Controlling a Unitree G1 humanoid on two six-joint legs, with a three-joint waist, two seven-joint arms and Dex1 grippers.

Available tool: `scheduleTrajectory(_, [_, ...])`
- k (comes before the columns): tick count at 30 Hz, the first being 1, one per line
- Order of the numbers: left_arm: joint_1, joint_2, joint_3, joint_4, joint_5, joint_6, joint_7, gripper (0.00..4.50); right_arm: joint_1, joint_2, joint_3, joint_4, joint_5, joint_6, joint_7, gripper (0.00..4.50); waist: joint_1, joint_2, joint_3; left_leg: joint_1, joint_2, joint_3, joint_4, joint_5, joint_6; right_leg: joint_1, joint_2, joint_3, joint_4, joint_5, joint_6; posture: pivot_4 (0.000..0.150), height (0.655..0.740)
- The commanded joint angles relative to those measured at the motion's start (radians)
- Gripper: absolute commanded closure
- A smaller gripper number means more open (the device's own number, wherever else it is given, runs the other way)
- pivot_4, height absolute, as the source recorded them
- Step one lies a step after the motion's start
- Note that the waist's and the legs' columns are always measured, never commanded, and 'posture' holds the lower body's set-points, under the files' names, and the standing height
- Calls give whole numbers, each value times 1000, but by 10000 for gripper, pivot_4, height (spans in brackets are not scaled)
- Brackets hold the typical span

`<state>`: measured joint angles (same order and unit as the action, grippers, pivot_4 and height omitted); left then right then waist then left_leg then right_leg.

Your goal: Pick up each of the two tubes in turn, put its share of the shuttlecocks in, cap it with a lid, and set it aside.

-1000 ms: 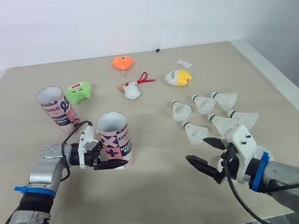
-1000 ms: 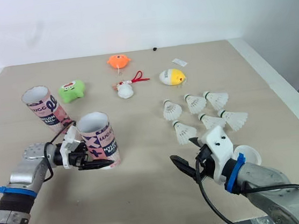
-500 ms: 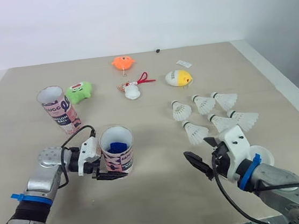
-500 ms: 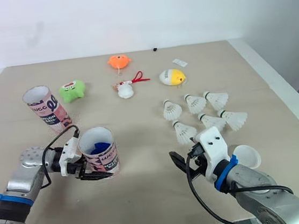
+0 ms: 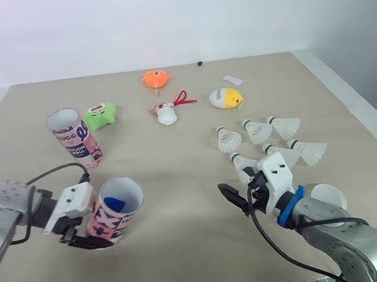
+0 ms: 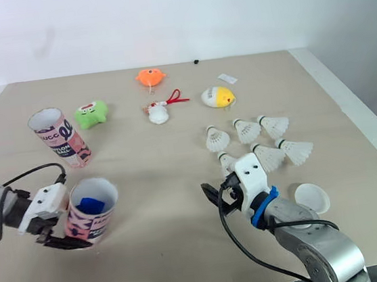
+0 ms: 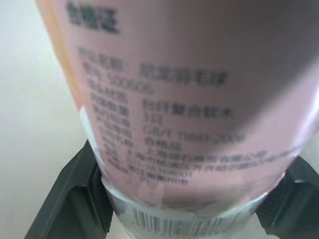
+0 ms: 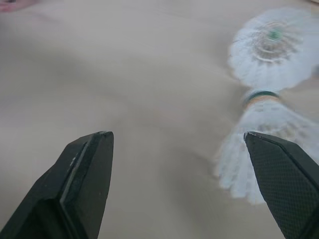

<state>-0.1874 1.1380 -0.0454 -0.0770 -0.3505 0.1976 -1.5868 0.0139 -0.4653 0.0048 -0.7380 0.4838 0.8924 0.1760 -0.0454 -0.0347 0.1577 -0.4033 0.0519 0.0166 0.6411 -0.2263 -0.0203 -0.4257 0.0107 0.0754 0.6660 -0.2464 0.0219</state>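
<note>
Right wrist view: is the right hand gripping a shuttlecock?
No, the right hand is open and empty; the nearest shuttlecock lies loose beside it.

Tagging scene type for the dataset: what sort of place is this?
Probably a lab or test room, not a home: a beige table against a plain white wall, with staged props: shuttlecocks, tubes and small soft toys.

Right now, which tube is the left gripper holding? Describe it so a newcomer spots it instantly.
On the beige table, look at the near-left area, in front of the green plush toy. Of the two pink printed tubes there, it is the nearer tube, clamped in the left gripper. Unlike the other tube, standing beside the toy, it is tilted and shows something blue inside.
</note>
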Motion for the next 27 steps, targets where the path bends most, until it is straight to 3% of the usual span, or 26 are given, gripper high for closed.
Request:
scheduleTrajectory(1, [12,27,2,22,47,-53,-14,15653,2,14,6,-18,-20,-22,-6,0,0,0,0,0,0,0,0,0,0,0,0,0,0,0,0,1500,7400])
scheduleTrajectory(15, [-111,-49,-123,245,245,-359,37,15653,-43,60,70,43,-117,-41,-26,0,-1,10,-5,9,1,2,-2,4,6,5,1,1,2,1,-6,1500,7400])
scheduleTrajectory(21, [-129,-49,-170,215,253,-264,23,15653,-32,45,92,69,-197,-65,-31,0,-2,22,-12,17,0,3,-4,8,12,9,2,3,2,2,-5,1500,7400])
scheduleTrajectory(27, [-121,-66,-152,120,159,-61,7,15653,-43,66,109,78,-243,-70,-33,0,-3,24,-13,17,0,5,-5,9,14,8,2,5,2,2,-5,1500,7400])
